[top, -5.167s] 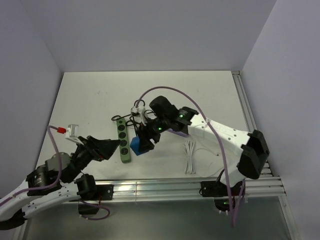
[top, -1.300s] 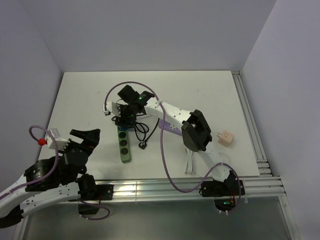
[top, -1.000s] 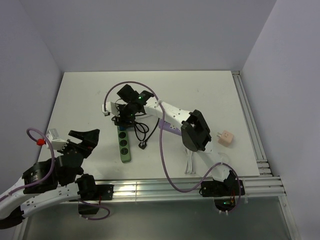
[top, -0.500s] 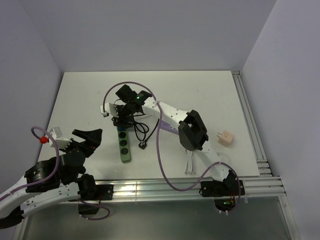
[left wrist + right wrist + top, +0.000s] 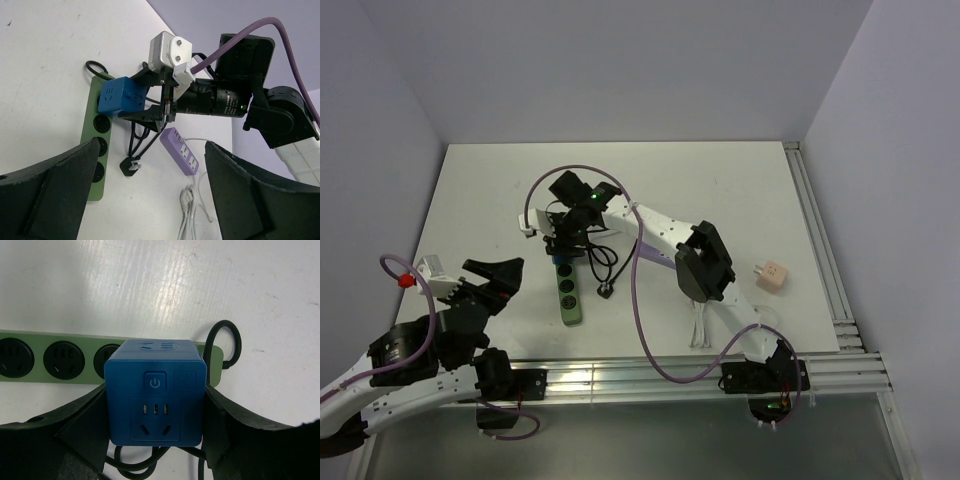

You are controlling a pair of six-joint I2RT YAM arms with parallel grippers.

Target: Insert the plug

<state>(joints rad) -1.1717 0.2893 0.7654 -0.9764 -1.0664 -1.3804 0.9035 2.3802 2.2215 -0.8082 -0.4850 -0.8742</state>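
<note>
Top external view: white worktop carries a long green multi-socket power strip. Left end effector hangs left of the strip, apart from it, jaws spread wide, holding nothing. Right end effector clamps the small bright blue boxy plug between its 2 fingers, over the strip's cord end; whether it is seated, cannot tell.

- My right claw has black fingers.
- The plug between them is bright blue all over.
- The power strip is dull green, with black round sockets.
- The cord beside it is black.
- The table is white.
- From my left wrist I see a small lilac strip and a white cable bundle.
- The cube is pale pink.
</note>
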